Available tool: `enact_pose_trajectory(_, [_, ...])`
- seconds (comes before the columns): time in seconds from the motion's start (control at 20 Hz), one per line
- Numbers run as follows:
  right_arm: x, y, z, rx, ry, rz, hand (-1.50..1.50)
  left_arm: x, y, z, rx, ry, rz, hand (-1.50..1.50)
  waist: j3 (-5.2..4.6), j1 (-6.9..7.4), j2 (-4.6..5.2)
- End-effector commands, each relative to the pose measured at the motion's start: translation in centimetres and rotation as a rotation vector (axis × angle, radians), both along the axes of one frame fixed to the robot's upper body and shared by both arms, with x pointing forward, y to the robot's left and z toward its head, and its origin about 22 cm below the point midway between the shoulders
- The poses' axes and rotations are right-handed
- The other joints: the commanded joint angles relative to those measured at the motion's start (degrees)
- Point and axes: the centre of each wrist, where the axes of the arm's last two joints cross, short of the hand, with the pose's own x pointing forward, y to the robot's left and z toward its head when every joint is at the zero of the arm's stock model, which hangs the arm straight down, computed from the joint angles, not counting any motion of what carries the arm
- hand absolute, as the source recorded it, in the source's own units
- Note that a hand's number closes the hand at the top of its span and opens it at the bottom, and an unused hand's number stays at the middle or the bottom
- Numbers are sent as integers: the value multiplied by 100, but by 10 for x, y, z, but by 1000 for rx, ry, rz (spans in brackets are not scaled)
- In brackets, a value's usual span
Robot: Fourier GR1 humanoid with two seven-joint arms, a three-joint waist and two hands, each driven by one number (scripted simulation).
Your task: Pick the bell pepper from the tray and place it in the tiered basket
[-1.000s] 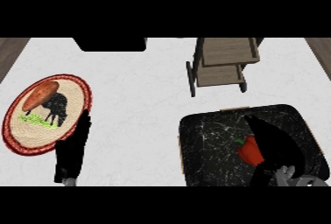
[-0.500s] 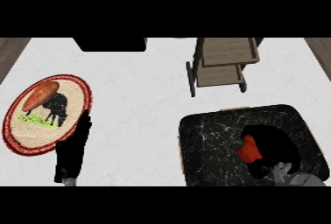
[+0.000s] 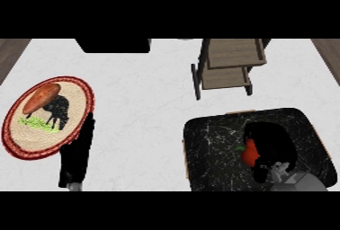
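Now right robot hand (image 3: 269, 146) curled, gripping bell pepper (image 3: 248, 153)

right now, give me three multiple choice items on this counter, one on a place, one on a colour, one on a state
1. Where is the bell pepper?
A. on the black tray
B. in the tiered basket
C. on the round plate

2. What colour is the bell pepper?
A. yellow
B. red
C. purple

3. What is the right hand doing?
A. resting open by the plate
B. curled over the pepper
C. reaching into the basket

Answers: 1 A, the pepper lies on the dark tray. 2 B, red shows beside the fingers, with a green stem. 3 B, its black fingers wrap the pepper on the tray.
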Motion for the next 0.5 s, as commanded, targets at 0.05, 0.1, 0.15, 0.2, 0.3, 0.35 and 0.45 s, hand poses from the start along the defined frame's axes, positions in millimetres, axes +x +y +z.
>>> enact_pose_trajectory(0.05, [15, 26, 25, 70, -62, -444, 150, -11, 8, -9, -1, 53, 21, 0, -20, -46, 15])
enact_pose_trajectory(0.1, [13, 21, 24, 83, -68, -572, 150, -10, 11, -6, 2, 59, 31, 0, -25, -179, -23])
enact_pose_trajectory(0.15, [14, 19, 29, 102, -79, -676, 150, -14, 12, -11, 11, 65, 44, 0, -39, -270, -45])
enact_pose_trajectory(0.2, [17, 11, 32, 117, -106, -792, 150, -13, 16, -10, 10, 64, 65, 0, -48, -359, -60])
enact_pose_trajectory(0.3, [19, 23, 51, 174, -177, -900, 150, -18, 15, -10, 18, 72, 49, 0, -47, -272, -84])
enact_pose_trajectory(0.35, [19, 26, 64, 182, -231, -925, 150, -14, 12, -10, 10, 67, 51, 0, -60, -318, -90])
enact_pose_trajectory(0.45, [19, 30, 87, 243, -364, -982, 150, -17, 15, -13, 16, 79, 47, 0, -58, -225, -96])
